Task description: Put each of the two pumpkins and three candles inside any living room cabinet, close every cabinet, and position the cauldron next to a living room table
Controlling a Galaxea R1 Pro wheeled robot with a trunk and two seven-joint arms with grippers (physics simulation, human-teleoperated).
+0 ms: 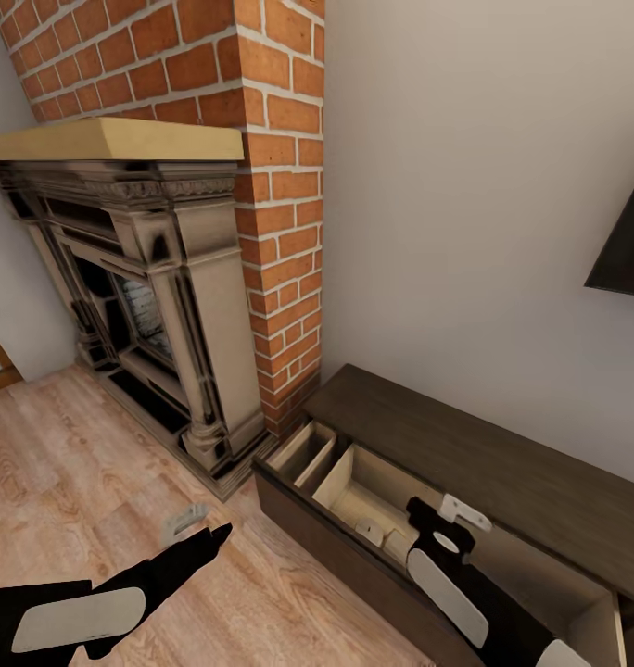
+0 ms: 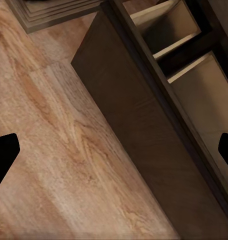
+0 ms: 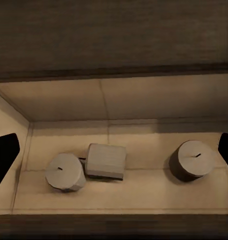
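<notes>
Three candles (image 3: 106, 161) lie in the cabinet (image 1: 502, 463) drawer beneath the released right gripper (image 3: 114, 150); pumpkins apparently remain; left gripper (image 2: 114, 150) released.

Three candles (image 3: 105, 161) inside the cabinet (image 1: 502, 463) drawer (image 3: 119, 107), right of fireplace (image 1: 150, 306).

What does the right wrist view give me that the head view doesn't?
Right wrist: three candles in the open drawer, two upright and one tipped on its side between them, touching the first.
Head: the brick fireplace, wood floor, the cabinet's dark top, and the right end effector over the drawer.
Shared: the drawer's pale interior.
</notes>
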